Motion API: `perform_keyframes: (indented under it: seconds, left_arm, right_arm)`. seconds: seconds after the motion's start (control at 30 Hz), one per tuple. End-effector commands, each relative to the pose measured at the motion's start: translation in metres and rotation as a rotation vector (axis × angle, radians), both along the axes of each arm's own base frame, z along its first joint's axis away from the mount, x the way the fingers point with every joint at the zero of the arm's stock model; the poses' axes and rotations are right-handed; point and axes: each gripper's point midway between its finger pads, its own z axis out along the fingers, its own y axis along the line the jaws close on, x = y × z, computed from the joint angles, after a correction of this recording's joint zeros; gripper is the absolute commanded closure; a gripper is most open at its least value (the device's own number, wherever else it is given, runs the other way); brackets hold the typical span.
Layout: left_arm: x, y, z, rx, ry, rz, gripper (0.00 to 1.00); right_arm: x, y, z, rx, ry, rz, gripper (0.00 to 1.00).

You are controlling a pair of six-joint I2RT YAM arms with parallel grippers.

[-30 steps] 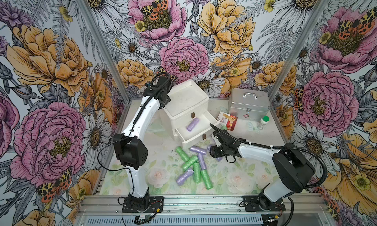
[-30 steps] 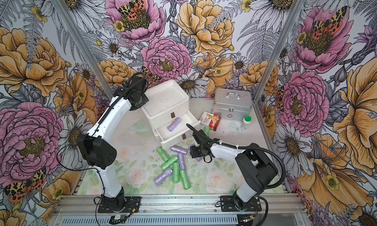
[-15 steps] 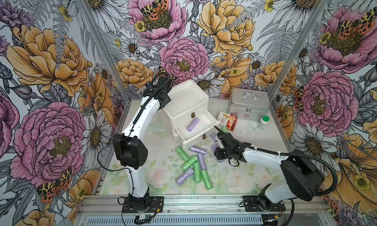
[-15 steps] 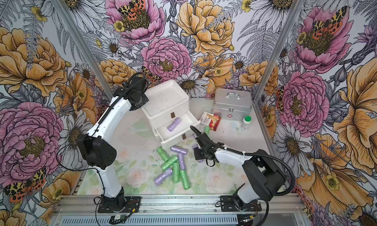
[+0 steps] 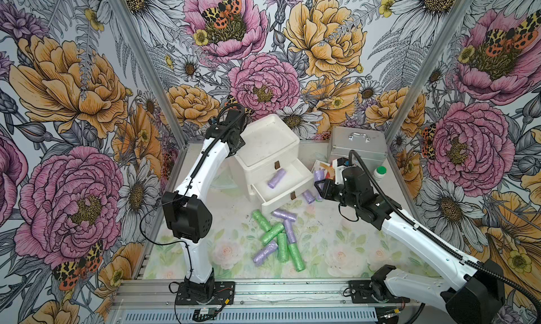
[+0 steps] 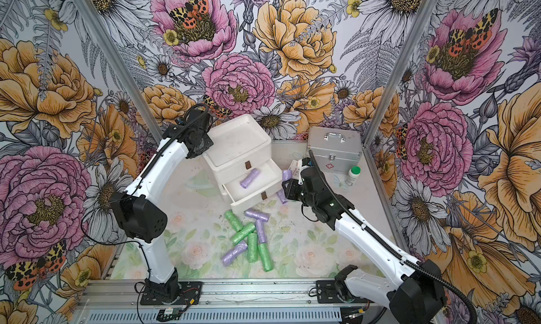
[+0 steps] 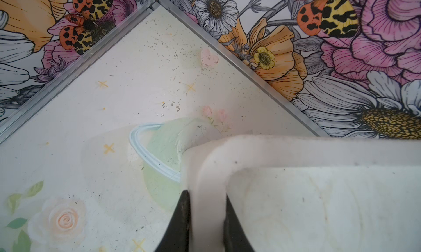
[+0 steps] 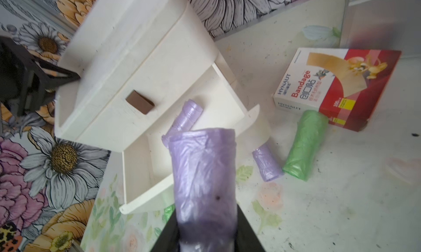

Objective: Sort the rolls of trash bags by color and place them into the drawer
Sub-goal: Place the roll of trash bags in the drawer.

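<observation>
The white drawer unit (image 5: 265, 144) has its lower drawer (image 5: 295, 173) pulled open, with one lilac roll (image 5: 276, 178) lying in it. My right gripper (image 8: 205, 216) is shut on another lilac roll (image 8: 202, 166). It holds that roll (image 5: 318, 175) raised beside the drawer's right corner. My left gripper (image 7: 206, 198) is shut on the rim (image 7: 296, 148) of the unit's top tray at its back left corner. Several green and lilac rolls (image 5: 276, 234) lie in a heap on the table in front of the drawer. One lilac roll (image 8: 266, 164) and one green roll (image 8: 305, 143) lie by the drawer's right side.
A bandage box (image 8: 337, 84) lies right of the drawer. Behind it stands a silver case (image 5: 358, 147), with a white bottle with a green cap (image 5: 380, 173) to its right. Floral walls close in the back and both sides.
My right gripper closed on a lilac roll at the table and lifted it up and back, to the drawer's right corner. The left arm has not moved.
</observation>
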Motion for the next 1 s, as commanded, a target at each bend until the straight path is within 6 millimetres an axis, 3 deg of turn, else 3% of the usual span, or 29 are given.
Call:
perform_keyframes:
  seconds: [0.0,0.2,0.6,0.97]
  left_arm:
    - [-0.020,-0.073,-0.078,-0.289,0.248,-0.069,1.00]
    - [-0.021,-0.076,-0.078,-0.292,0.251,-0.073,1.00]
    - [-0.021,-0.076,-0.081,-0.292,0.258,-0.075,1.00]
    - [-0.022,-0.074,-0.085,-0.289,0.267,-0.069,1.00]
  right_arm:
    - [0.020,0.006,0.021,0.132,0.052,-0.123,0.64]
    - [0.047,0.024,0.030,0.230,0.076,-0.261,0.64]
    - [0.075,0.071,-0.021,0.305,0.229,-0.311,0.64]
    - [0.080,0.090,-0.040,0.296,0.275,-0.282,0.62]
